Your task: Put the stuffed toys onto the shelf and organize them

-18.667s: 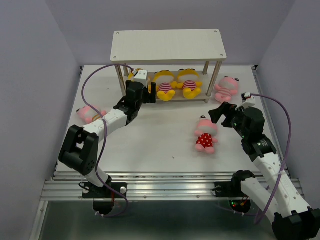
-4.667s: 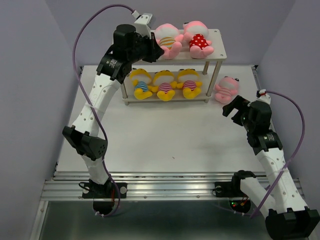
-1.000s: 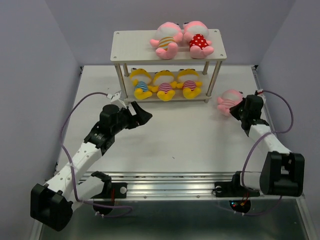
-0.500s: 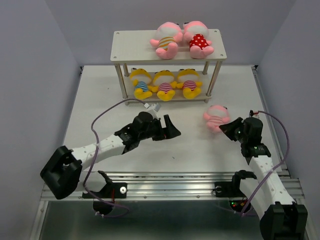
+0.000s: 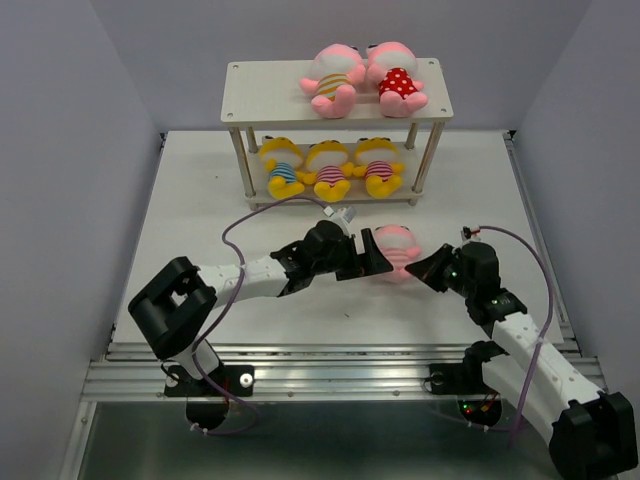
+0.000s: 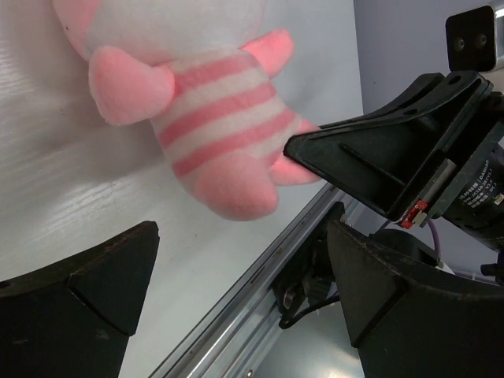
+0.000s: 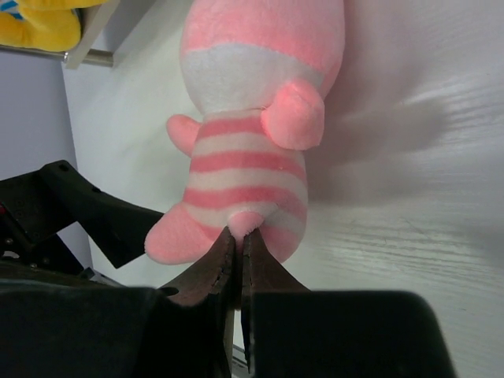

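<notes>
Overhead from near table edge, 2 close wrist views, sharing pink toy (image 5: 397, 250)

Shelf (image 5: 270, 92) stands upright at the far side of the table (image 5: 200, 230), two off-white boards. Top board, right half: pink striped toy (image 5: 335, 80) and polka-dot toy (image 5: 397, 84), touching. Lower board: three yellow striped toys (image 5: 330, 176) in a row. Last pink toy (image 5: 398, 250), pink-white stripes, sits in front of the shelf, head toward it. My right claw (image 5: 425, 268) pinches one of its legs.
</notes>
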Robot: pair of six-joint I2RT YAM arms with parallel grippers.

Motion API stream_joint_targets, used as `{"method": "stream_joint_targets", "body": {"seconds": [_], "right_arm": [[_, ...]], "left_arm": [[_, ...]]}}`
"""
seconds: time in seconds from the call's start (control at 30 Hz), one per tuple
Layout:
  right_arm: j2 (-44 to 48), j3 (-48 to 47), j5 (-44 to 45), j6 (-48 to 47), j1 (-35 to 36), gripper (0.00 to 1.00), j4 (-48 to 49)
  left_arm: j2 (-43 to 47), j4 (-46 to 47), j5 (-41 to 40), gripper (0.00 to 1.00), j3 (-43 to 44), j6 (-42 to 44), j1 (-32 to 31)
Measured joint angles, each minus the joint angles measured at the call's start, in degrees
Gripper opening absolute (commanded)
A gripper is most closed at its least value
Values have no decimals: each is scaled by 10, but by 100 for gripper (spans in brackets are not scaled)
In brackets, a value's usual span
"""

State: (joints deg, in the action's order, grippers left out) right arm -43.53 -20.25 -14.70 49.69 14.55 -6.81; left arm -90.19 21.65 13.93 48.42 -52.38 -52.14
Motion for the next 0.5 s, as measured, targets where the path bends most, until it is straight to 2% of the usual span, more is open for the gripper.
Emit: {"method": "stream_joint_targets", "body": {"seconds": [0.23, 0.33, 0.37, 0.43, 0.5], "right_arm": [[-26, 6, 1, 26, 36, 1, 56], [-35, 6, 3, 31, 55, 1, 68], [-36, 6, 5, 31, 59, 1, 72], [-37, 6, 9, 31, 65, 1, 75], [-37, 6, 15, 31, 69, 1, 75]], "left_arm": [[-14, 15, 2, 90, 0, -7, 0], [-28, 16, 4, 78, 0, -7, -1], [-31, 16, 4, 70, 0, -7, -2], [-36, 16, 4, 64, 0, -6, -2], [-38, 14, 4, 51, 0, -6, -2]]}}
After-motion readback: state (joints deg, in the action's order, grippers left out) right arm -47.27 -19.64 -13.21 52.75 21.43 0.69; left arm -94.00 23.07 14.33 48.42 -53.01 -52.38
